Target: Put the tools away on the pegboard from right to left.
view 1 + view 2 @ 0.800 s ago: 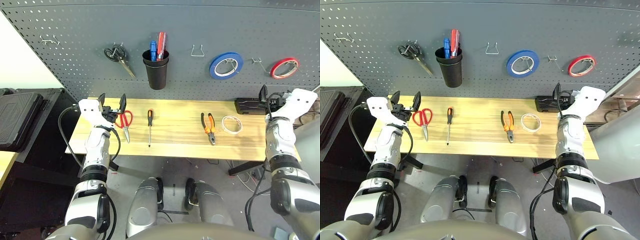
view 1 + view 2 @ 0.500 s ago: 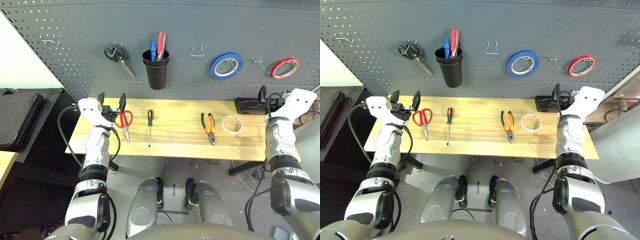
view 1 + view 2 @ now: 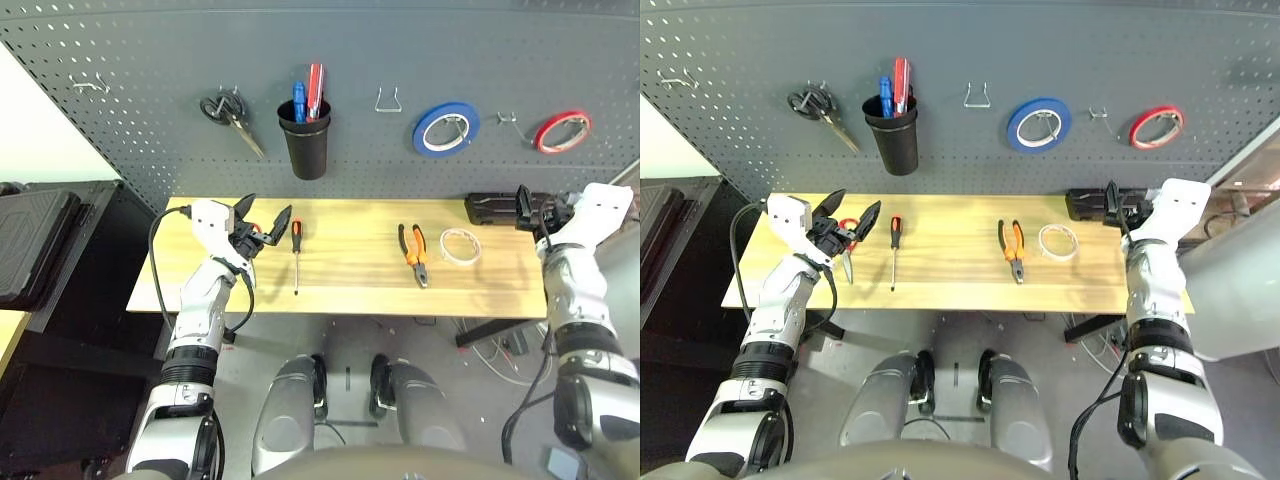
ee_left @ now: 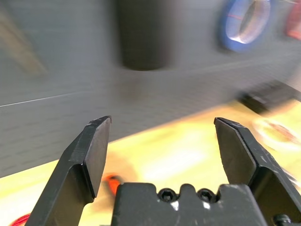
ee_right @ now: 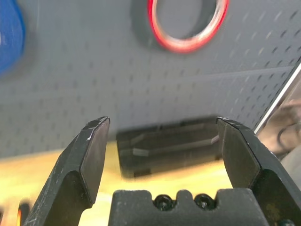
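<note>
On the wooden table [image 3: 350,285] lie, from right to left, a cream-white tape roll [image 3: 461,245], orange-and-black pliers [image 3: 415,253], a slim screwdriver [image 3: 296,252] and red-handled scissors [image 3: 849,266]. My left gripper [image 3: 262,220] hangs open high above the scissors' handles and hides most of them. At the table's right end my right gripper [image 3: 534,202] is open and empty, in front of a black box [image 3: 495,210]. The dark grey pegboard [image 3: 150,110] rises behind the table. In the right wrist view the open fingers [image 5: 91,155] frame that box [image 5: 171,143].
On the pegboard hang black-handled scissors [image 3: 232,113], a black cup [image 3: 305,147] holding blue and red tools, a blue tape roll [image 3: 445,128] and a red tape roll [image 3: 562,131]. Bare hooks sit at the middle [image 3: 389,100], between the tapes [image 3: 510,119] and far left [image 3: 90,85].
My left gripper has swung right, from the table's left end to over the red scissors' handles, now pointing towards the screwdriver. The camera has shifted slightly. My right arm has barely moved.
</note>
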Motion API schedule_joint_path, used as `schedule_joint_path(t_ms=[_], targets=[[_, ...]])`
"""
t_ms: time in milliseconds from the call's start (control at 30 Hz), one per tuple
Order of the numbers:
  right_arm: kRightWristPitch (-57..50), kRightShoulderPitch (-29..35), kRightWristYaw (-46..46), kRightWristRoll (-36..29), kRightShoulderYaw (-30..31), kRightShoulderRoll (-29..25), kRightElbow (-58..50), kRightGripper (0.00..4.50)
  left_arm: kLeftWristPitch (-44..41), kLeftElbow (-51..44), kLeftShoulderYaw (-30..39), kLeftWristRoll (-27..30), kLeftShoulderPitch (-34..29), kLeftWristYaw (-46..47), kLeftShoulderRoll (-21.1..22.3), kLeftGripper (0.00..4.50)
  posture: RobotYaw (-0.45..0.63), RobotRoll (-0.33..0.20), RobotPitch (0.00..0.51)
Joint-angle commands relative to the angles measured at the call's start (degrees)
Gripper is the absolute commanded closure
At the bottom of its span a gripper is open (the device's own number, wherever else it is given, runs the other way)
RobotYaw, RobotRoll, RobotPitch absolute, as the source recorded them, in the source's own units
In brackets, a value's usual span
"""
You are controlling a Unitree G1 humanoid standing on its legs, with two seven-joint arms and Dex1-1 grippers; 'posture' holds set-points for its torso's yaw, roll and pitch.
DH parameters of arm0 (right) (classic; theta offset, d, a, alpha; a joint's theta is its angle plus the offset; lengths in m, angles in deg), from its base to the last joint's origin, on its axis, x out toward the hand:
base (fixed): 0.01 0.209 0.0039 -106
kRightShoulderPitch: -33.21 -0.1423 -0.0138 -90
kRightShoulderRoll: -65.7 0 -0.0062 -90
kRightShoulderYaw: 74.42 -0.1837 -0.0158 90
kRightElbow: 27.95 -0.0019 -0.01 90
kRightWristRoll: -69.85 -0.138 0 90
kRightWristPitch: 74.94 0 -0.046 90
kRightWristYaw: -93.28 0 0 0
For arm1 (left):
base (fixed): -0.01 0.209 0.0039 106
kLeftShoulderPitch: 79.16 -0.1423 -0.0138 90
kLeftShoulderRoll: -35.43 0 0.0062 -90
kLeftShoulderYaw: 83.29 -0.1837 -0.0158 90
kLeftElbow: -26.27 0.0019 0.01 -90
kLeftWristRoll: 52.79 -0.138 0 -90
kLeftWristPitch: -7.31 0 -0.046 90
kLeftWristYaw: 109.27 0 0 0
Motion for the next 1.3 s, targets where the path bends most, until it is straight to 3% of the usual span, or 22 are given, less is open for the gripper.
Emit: schedule_joint_path(t_ms=[33, 367, 700, 1000, 1300], targets=[[-5.65, 1.60, 5.03, 0.58, 2.47, -2.53, -2.48, 0.01, -3.60, -4.04, -4.51, -1.58, -1.32, -3.98, 1.70, 0.00, 0.09, 0.000, 0.172], [-5.62, 0.00, 19.23, 4.52, 8.65, -9.57, -1.53, 0.01, -4.27, -6.59, -11.62, -6.09, -2.65, -10.00, 6.98, 0.00, 0.07, 0.000, 0.206], [-12.12, -5.77, 34.02, 8.02, 16.12, -12.77, 5.83, 0.01, -4.30, -6.91, -13.06, -8.03, -3.11, -10.85, 8.56, 0.00, 0.09, 0.000, 0.235], [-6.63, -13.55, 41.86, 16.23, 24.20, -13.15, 18.45, 0.01, -5.91, -8.80, -14.04, -9.15, -4.25, -11.68, 10.72, 0.00, 0.12, 0.000, 0.277], [-3.20, -19.90, 41.16, 25.11, 31.13, -10.26, 29.02, 0.01, -8.21, -12.46, -13.94, -9.36, -5.17, -11.22, 10.97, 0.00, 0.16, 0.000, 0.321]])
